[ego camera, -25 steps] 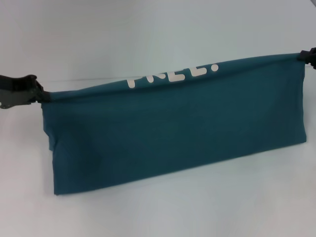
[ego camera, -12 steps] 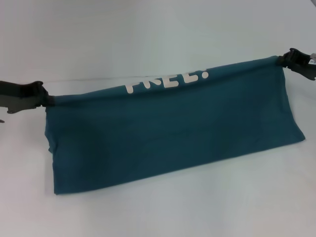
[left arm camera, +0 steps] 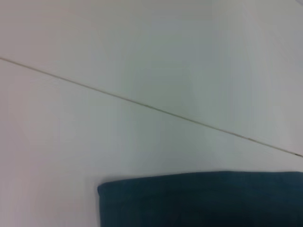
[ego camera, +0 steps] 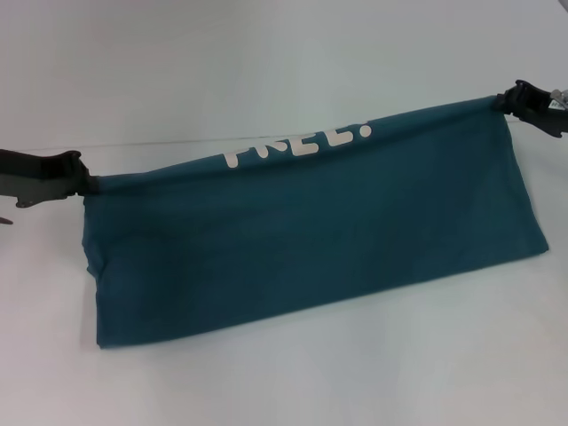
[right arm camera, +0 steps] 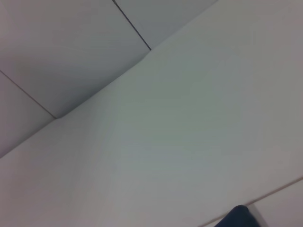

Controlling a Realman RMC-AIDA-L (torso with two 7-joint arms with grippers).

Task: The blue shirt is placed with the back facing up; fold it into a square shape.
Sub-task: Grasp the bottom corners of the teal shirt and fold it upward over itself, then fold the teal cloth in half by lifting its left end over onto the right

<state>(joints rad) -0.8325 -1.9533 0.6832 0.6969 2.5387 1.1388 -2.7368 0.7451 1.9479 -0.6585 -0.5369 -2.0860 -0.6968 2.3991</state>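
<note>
The blue shirt (ego camera: pixel 311 231) is dark teal and folded over into a long band, with white letters along its raised top edge. That top edge is stretched taut in the air between both grippers while the lower edge rests on the white table (ego camera: pixel 284 382). My left gripper (ego camera: pixel 82 182) is shut on the shirt's left top corner. On the right top corner my right gripper (ego camera: pixel 508 105) is shut too, and it sits higher. A stretch of the shirt (left arm camera: pixel 203 198) shows in the left wrist view, and a small corner of the shirt (right arm camera: pixel 236 217) in the right wrist view.
A thin seam line (left arm camera: pixel 151 108) runs across the white table surface. In the right wrist view, wall panels with dark joints (right arm camera: pixel 132 26) stand beyond the table's edge.
My right gripper has moved left, inward, with its shirt corner, so the held top edge is shorter. The left gripper has barely shifted. About as much of the white lettering shows as before.
</note>
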